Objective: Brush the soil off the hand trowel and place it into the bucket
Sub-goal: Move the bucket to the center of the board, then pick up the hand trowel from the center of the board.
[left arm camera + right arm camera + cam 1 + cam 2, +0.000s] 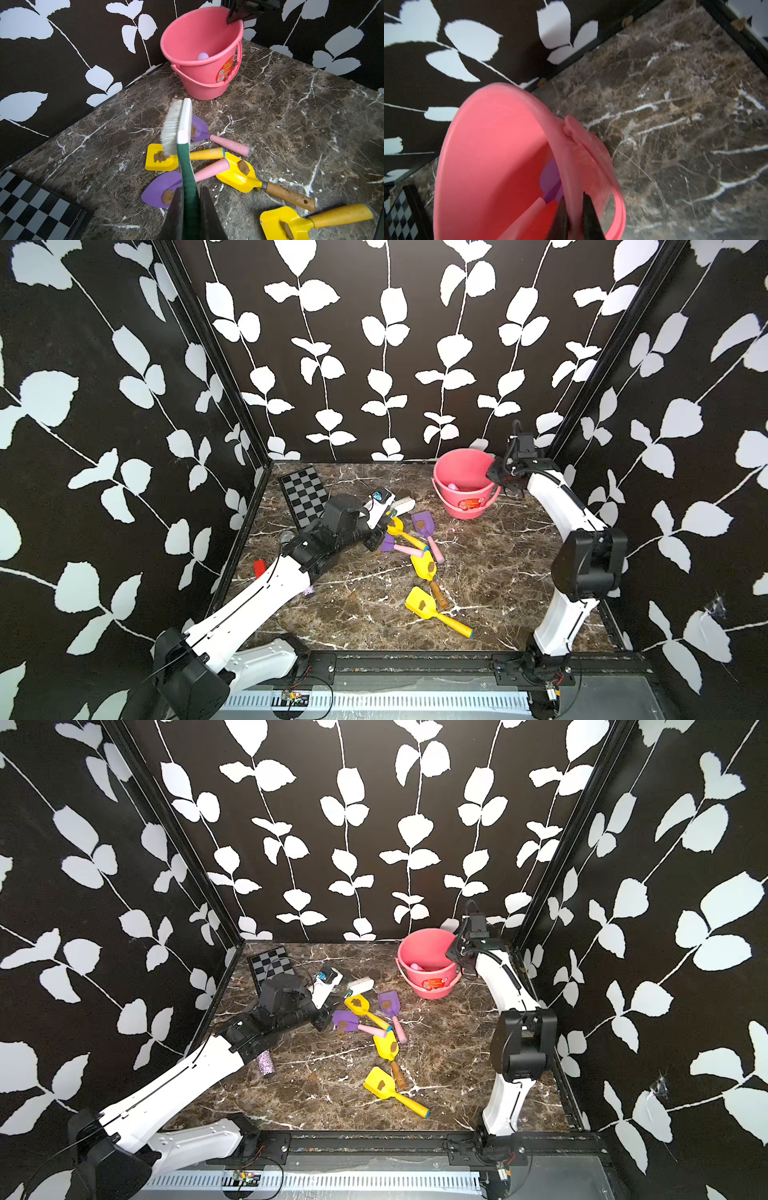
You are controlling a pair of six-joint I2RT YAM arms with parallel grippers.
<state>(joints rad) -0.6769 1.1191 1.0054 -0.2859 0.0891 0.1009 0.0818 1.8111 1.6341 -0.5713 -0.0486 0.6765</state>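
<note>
pink bucket (454, 506), soiled trowels (420, 602), marble tabletop (498, 572)

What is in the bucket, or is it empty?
Not empty. The bucket holds a purple trowel with a pink handle, visible inside it in the right wrist view.

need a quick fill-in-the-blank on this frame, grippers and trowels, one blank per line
1. The left gripper is shut on the brush by its ___ handle.
2. The right gripper is shut on the ___ of the bucket.
3. The wooden-handled trowel has a ___ blade.
4. The trowel in the bucket has a ___ blade.
Missing words: green; rim; yellow; purple.
</note>
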